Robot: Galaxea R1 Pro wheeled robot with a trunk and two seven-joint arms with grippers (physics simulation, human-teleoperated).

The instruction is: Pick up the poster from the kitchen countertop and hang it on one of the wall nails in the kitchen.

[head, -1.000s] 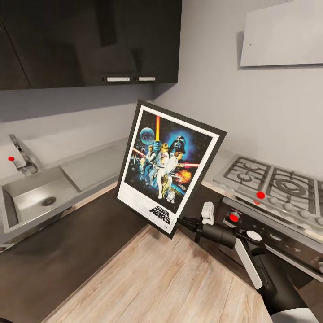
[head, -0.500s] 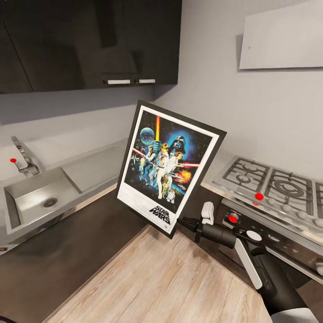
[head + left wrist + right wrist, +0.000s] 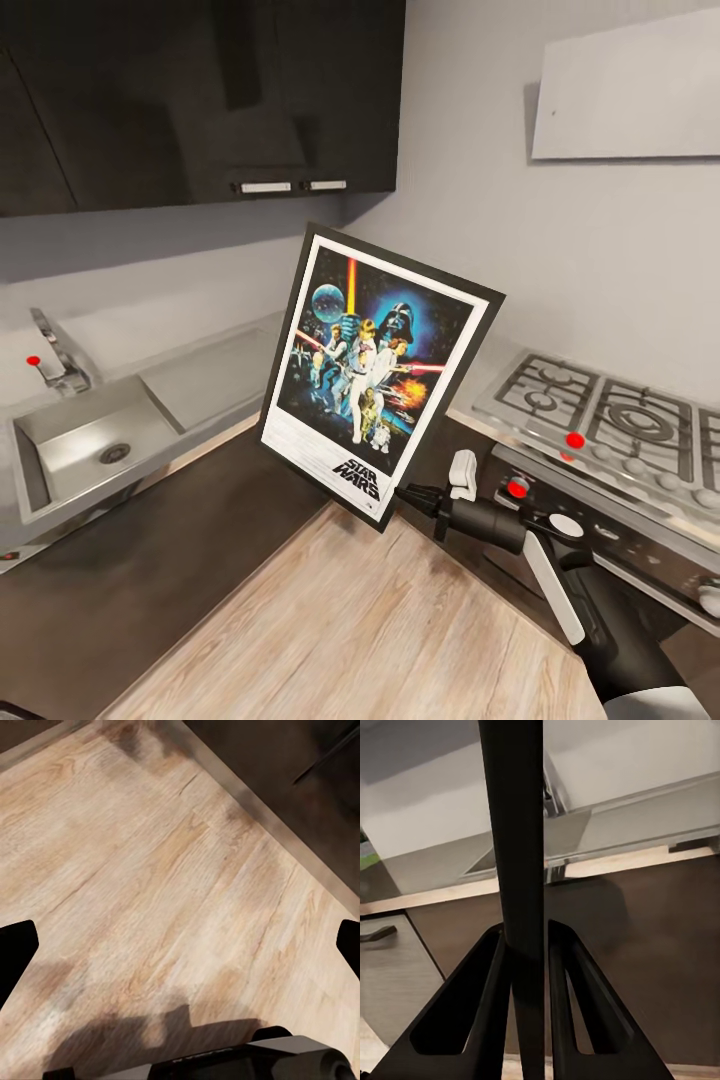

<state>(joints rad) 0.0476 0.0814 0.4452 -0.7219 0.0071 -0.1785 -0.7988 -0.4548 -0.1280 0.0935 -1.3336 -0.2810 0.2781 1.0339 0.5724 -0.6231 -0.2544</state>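
Because the poster has to end up flat against a wall, the right gripper [image 3: 412,494] holds it by its lower right corner, pinched edge-on so the printed face stays clear of the fingers. In the right wrist view the dark edge of the poster [image 3: 521,870] runs straight up between the two fingers [image 3: 472,1012], which press against it from both sides: the jaws are closed on the frame. That corner grip looks chosen to leave the top edge free for a nail, though it puts most of the sheet's weight beyond the fingers, so I judge it prone to swinging.

Held in the air above the wood-plank floor [image 3: 380,620], the poster [image 3: 375,370] stands upright with its long axis close to vertical, leaning a little so its top tips toward the stove side. Its face points back toward the head camera, logo at the bottom.

The left gripper [image 3: 180,945] hangs over the floor with its dark fingertips spread wide apart and nothing between them.

Beyond the poster, to its left, the kitchen countertop [image 3: 215,365] runs along the wall with the sink [image 3: 85,445] set into it; to the poster's right lies the gas hob [image 3: 610,415]. Above and behind it hang dark upper cabinets [image 3: 200,90]. I cannot make out a nail on either wall.
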